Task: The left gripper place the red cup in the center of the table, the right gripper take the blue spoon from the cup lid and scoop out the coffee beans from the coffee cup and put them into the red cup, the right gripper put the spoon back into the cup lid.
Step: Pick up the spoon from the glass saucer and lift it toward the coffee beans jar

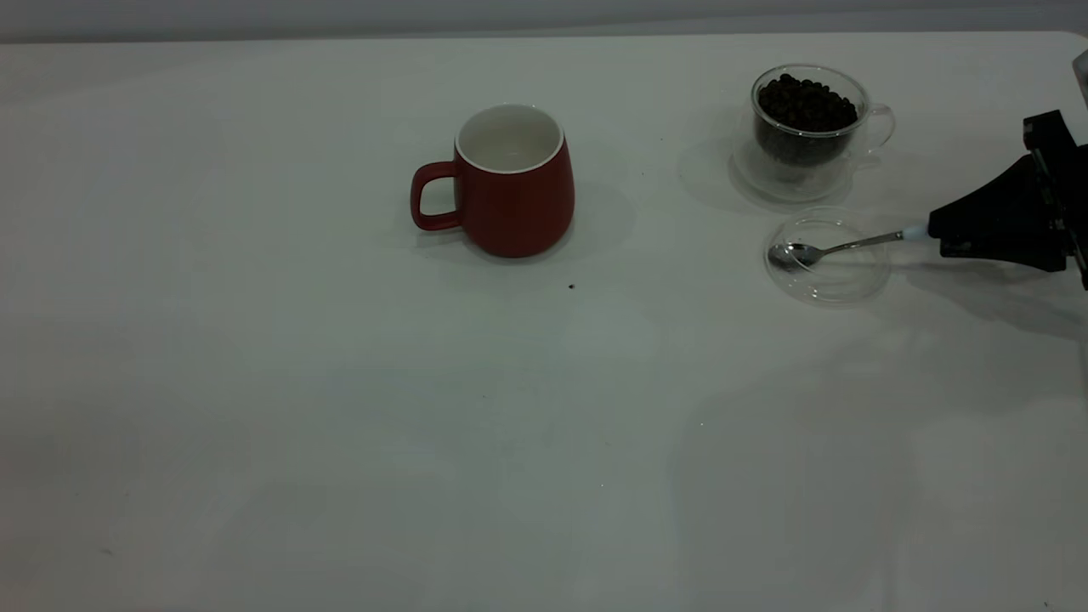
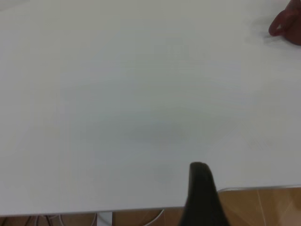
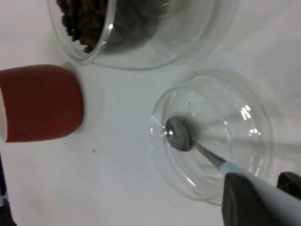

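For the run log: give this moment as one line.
red cup: mid-table, empty | right gripper: fingers closing on blue spoon | spoon bowl in cup lid | left gripper: off by table edge

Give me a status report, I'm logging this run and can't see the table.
Right tool closing on blue spoon, bowl in cup lid. Left tool back at table edge. Red cup centered, empty. Coffee beans in coffee cup. Path clear.

A dark-red mug (image 1: 514,191) with a white inside is sitting on the white table (image 1: 255,382); dark brown beans (image 1: 803,104) are filling clear glass.
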